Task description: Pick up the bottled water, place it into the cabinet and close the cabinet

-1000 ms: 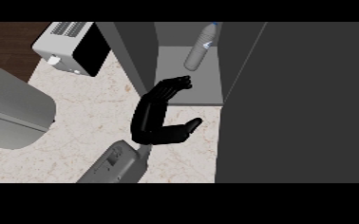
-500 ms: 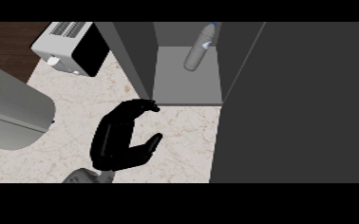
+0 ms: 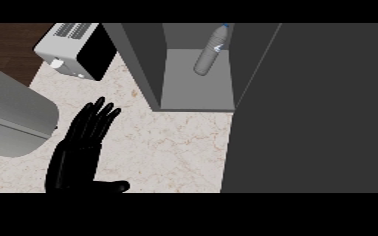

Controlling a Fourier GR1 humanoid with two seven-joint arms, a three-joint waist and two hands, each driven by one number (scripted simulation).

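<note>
Left hand [image 3: 81, 150] sat at lower left of frame over the marble counter [image 3: 181, 140], fingers straight and spread, thumb out, holding nothing. Bottled water [image 3: 210, 50] was inside the open cabinet [image 3: 196, 87], upper centre. Dark panel [image 3: 303, 110] at right, possibly the cabinet door.

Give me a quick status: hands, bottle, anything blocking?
Left hand open above counter, left of cabinet. Right hand not seen. Bottled water inside cabinet, cabinet open. Nothing blocks the opening.
</note>
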